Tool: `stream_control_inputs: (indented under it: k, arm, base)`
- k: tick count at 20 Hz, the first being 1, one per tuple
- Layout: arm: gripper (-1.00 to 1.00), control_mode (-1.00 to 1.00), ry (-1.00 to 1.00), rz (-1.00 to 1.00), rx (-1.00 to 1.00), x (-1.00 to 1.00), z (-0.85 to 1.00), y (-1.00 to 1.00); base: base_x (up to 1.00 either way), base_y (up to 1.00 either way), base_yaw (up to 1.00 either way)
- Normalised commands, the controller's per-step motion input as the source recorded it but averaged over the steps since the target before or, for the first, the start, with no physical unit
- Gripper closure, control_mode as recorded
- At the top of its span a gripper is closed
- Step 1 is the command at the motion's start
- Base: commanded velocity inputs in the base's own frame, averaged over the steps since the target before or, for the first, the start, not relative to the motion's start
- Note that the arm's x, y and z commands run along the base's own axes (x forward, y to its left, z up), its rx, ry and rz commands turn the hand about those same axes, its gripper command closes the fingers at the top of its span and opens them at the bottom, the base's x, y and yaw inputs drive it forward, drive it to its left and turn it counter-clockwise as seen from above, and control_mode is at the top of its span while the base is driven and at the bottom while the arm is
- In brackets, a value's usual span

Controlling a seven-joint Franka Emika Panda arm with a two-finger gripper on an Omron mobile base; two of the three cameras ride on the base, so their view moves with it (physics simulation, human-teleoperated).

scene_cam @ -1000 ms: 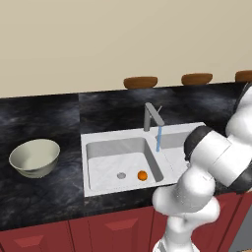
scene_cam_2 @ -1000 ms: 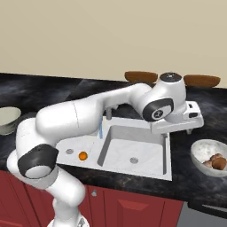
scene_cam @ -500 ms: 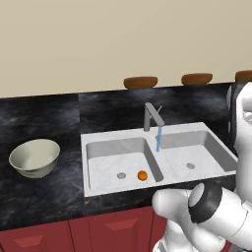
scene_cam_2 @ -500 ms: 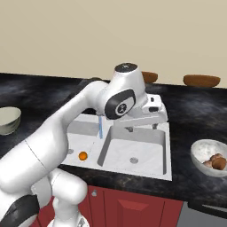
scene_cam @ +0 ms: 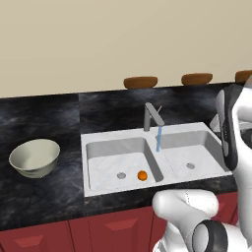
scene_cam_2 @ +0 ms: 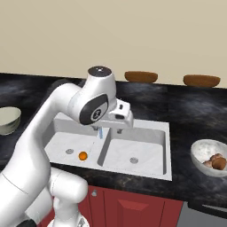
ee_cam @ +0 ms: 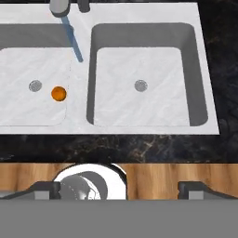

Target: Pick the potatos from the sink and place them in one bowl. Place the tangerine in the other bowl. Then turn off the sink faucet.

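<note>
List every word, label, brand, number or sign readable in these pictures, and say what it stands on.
None: no text, label, number or sign can be read anywhere. The sink, the faucet, the tangerine, both bowls, the counter and the red cabinet fronts are all plain and unmarked.

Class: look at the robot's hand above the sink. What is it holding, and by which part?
Nothing. The hand is open and empty above the sink; the tangerine lies loose in a basin.
</note>
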Motion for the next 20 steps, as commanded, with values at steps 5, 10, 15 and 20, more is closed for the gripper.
stream_control_inputs:
  k: [5,10,15,20]
  arm:
    - [-1.00,-1.00,-0.14,0.00,0.24,-0.01,-0.24,1.00]
    - [-1.00,-1.00,-0.22,0.02,0.13,-0.05,-0.41,1.00]
    - [-1.00,-1.00,-0.03,0.06,-0.05,-0.25,-0.10,1.00]
    - [-1.00,-1.00,0.11,0.02,-0.22,-0.19,0.00,0.93]
  base:
    - [0.00,0.00,0.00]
    - [0.00,0.00,0.00]
    - [0.00,0.00,0.00]
    - [0.00,0.00,0.00]
